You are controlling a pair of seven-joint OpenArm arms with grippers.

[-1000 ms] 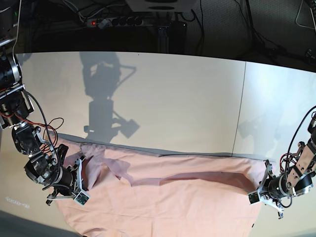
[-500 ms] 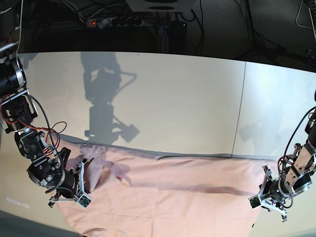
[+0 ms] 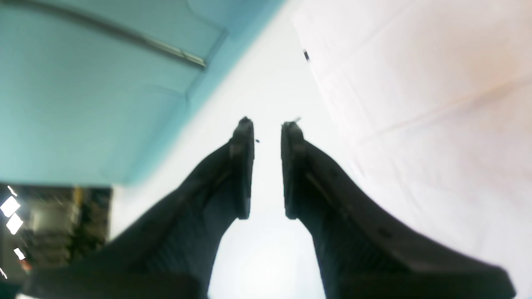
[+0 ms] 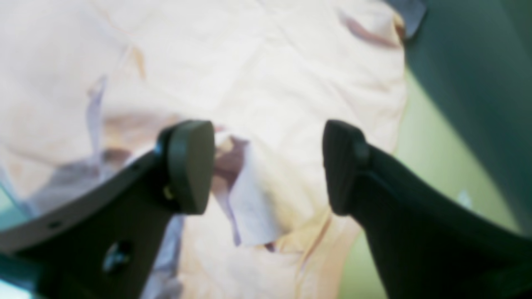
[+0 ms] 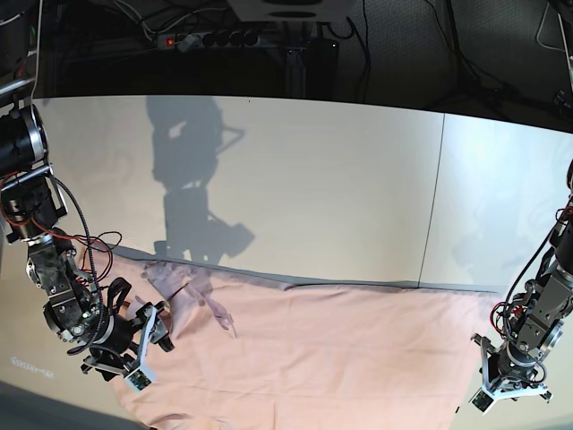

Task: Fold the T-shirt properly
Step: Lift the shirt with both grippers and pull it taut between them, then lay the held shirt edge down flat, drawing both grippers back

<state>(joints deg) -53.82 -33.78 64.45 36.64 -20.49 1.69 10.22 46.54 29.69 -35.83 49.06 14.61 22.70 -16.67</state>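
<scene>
The pale pink T-shirt (image 5: 340, 349) lies spread out flat along the near edge of the white table (image 5: 313, 179), with a small crumpled fold at its left end (image 5: 192, 296). No lettering or label shows on the shirt. My right gripper (image 5: 148, 354) hovers over that left end, open and empty. In the right wrist view its jaws (image 4: 266, 137) stand wide apart above a folded flap of the shirt (image 4: 291, 62). My left gripper (image 5: 491, 394) is just off the shirt's right edge. In the left wrist view it (image 3: 268, 124) is narrowly open with nothing between the fingers, and the shirt (image 3: 436, 104) is beside it.
A seam (image 5: 434, 197) runs across the table on the right. A power strip (image 5: 206, 38) and cables lie in the dark area behind the table. The shirt's near hem hangs at the table's front edge.
The raised fold across the shirt's middle has dropped and the cloth now lies flat. Both grippers have let go of the cloth and drawn back toward the near edge.
</scene>
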